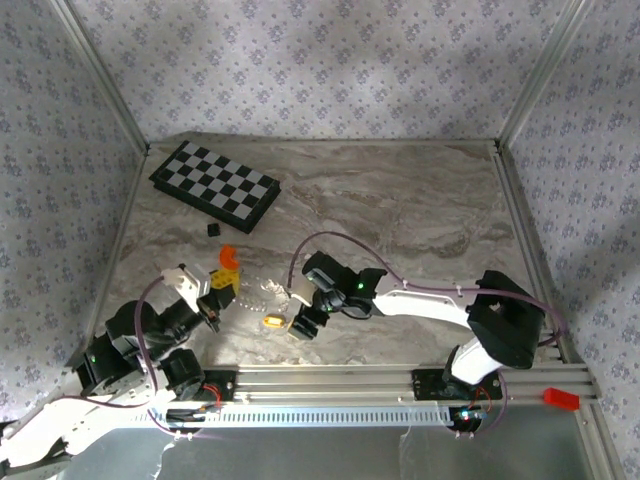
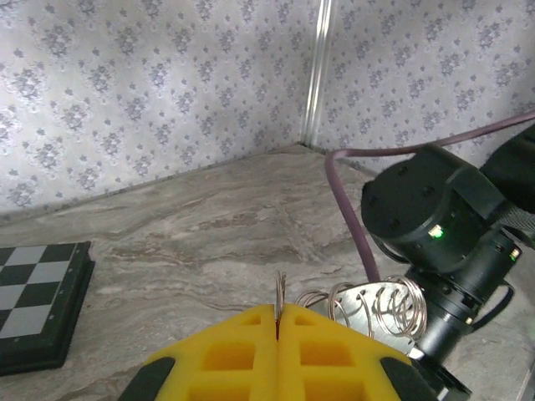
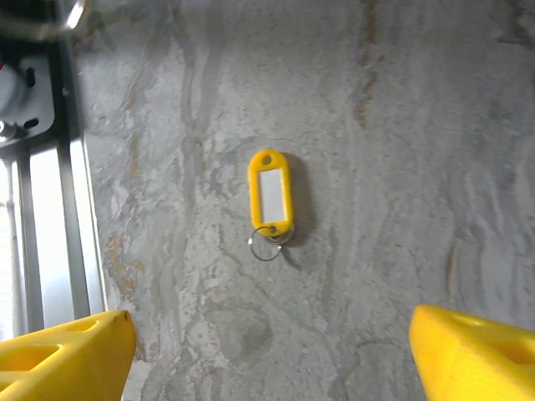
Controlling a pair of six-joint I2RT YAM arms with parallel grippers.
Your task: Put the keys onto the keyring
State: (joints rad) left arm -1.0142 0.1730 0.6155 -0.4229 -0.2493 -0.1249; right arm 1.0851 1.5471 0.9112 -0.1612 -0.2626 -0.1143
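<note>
The right gripper hangs low over the table with its yellow fingers spread wide and nothing between them. The key, a yellow tag with a white label, lies flat on the marble just ahead of those fingers and centred on the gap between them. Its small silver loop is at the end nearer the fingertips, and the tag touches neither finger. An aluminium rail runs along one side of this gripper.

In the top view the key sits just beside the right gripper, on its left.

The left gripper has its yellow fingers pressed together on a thin edge of the keyring. That edge stands up from the seam between them. The other silver loops fan out ahead and to the right of the fingertips, close against the black wrist of the right arm. From above, the keyring lies between the left gripper and the right arm, just beyond the key.

An orange piece lies just past the left gripper, and a small black bit lies a little farther on. The checkerboard is well beyond both, ahead and to the left of the left gripper.
</note>
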